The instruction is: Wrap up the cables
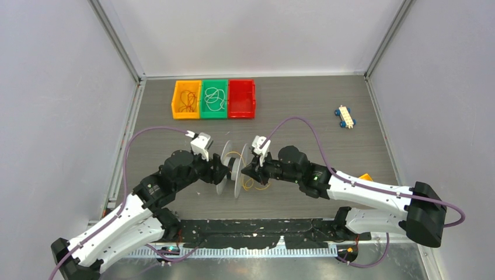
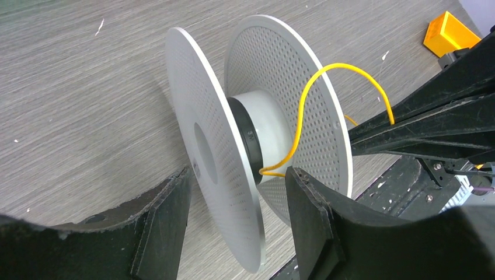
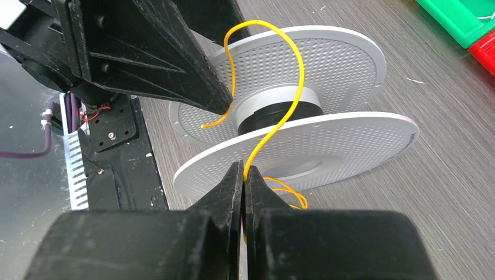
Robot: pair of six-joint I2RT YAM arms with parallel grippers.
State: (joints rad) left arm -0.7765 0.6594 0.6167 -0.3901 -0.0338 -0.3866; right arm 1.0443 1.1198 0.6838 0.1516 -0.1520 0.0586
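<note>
1. The right gripper (image 3: pixel 242 172) is pressed together on the yellow wire (image 2: pixel 350 66), pinching it just outside the spool flange on its own side.
2. The left gripper (image 2: pixel 238 175) stands spread, its fingers straddling the lower edge of the other flange of the grey spool (image 1: pixel 230 169). I cannot tell whether they bear on it.
3. From the pinch the wire arcs up over the flange rim and drops between the two flanges toward the hub (image 2: pixel 271 116). Its free end lies there beside a left finger (image 3: pixel 169 64). Spare loops lie on the table (image 1: pixel 327 93) under the right gripper.
4. The step in hand looks like laying the first turn on the hub. No full turn shows, so the task seems barely begun.
5. To do it well:
   - Hold the free end against the hub so it cannot pull out.
   - Carry the pinched wire round the hub inside the flanges, clear of the rim, under light, even tension.
   - Steady the spool throughout, because the wire looks springy and would likely jump off if slackened.
6. Count:
   - one spool with two perforated flanges
   - one yellow wire
   - three bins side by side: orange bin (image 1: pixel 187 116), green bin (image 1: pixel 214 115) and red bin (image 1: pixel 241 115)
   - one dark-red wire (image 1: pixel 187 104) in the orange bin
   - one white wire (image 1: pixel 215 99) in the green bin
   - one wheeled toy block (image 1: pixel 345 116)
   - one small orange block (image 2: pixel 446 32) near the right arm
</note>
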